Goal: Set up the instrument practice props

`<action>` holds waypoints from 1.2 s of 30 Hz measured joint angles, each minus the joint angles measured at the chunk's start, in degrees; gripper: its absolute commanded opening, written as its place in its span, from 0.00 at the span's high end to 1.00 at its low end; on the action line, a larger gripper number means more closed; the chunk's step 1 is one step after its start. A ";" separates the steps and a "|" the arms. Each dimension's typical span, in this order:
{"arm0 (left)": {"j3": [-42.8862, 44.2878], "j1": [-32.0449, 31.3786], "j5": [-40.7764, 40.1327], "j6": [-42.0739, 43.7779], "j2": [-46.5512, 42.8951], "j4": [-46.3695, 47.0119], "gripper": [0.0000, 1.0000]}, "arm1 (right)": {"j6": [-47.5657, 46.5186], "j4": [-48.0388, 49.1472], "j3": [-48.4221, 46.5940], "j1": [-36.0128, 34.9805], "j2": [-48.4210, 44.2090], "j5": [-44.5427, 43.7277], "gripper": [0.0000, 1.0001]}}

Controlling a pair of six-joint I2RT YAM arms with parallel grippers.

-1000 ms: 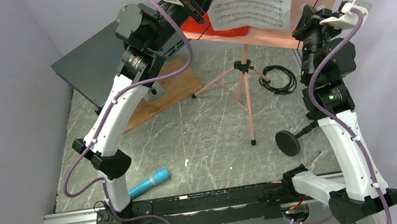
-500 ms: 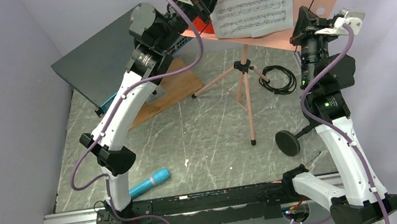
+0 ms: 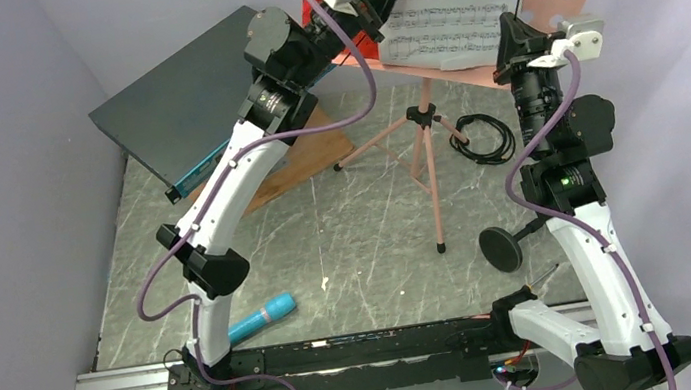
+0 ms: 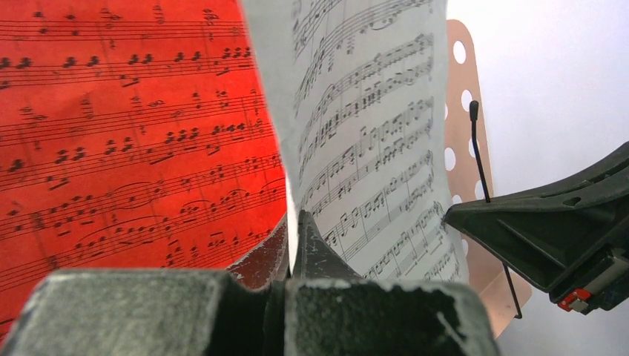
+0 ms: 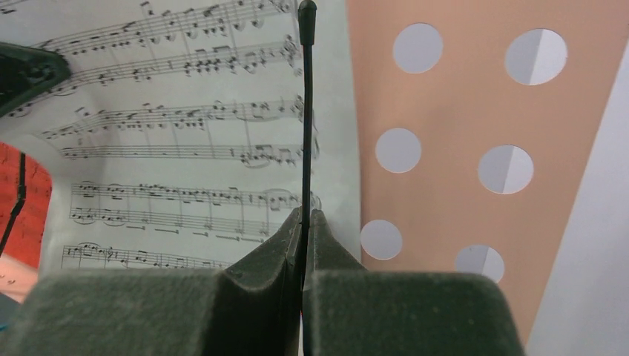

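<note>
**A:** Where is the stand logged?

**B:** The stand [image 3: 434, 183] is seen upright on its tripod at the far side of the surface [image 3: 348, 245]. A red page [image 4: 133, 133] and a white page [image 4: 371, 148] are propped on its perforated desk, with the red one to the left.

**A:** And the fingers?

**B:** The left fingers [image 4: 298, 239] are noted shut on the white page's left edge. The right fingers [image 5: 313, 228] are shut on a thin black rod [image 5: 305, 111], which is held upright in front of the white page's right edge.

**A:** What about the other props?

**B:** The microphone [image 3: 259, 318] is laid on the surface near the left arm's base. The mic stand [image 3: 503, 248] is found beside the right arm, lying on its side. A switch [image 3: 179, 106] and a board [image 3: 307, 160] are recorded at far left.
</note>
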State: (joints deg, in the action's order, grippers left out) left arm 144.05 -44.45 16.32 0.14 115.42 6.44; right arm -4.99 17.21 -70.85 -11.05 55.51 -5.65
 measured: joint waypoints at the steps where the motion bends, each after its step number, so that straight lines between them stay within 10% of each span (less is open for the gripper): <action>1: 0.63 -0.13 0.37 0.33 0.61 0.04 1.00 | -0.26 0.00 0.00 0.00 0.00 0.42 1.00; 16: 1.57 -2.95 3.82 3.23 4.13 2.73 0.97 | -2.75 -0.72 -0.02 0.04 0.94 3.72 0.89; 24: 1.60 -2.95 3.80 3.78 4.28 3.85 0.54 | -1.77 -2.23 -0.04 0.02 0.96 3.54 0.49; 36: -7.19 -2.97 3.28 0.70 -0.74 4.94 0.01 | 3.45 -9.70 -2.23 -0.02 -1.55 1.07 0.22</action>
State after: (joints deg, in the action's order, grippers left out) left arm 136.86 -47.42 19.59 0.84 114.67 11.38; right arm -1.54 7.51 -73.08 -11.07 53.95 -4.58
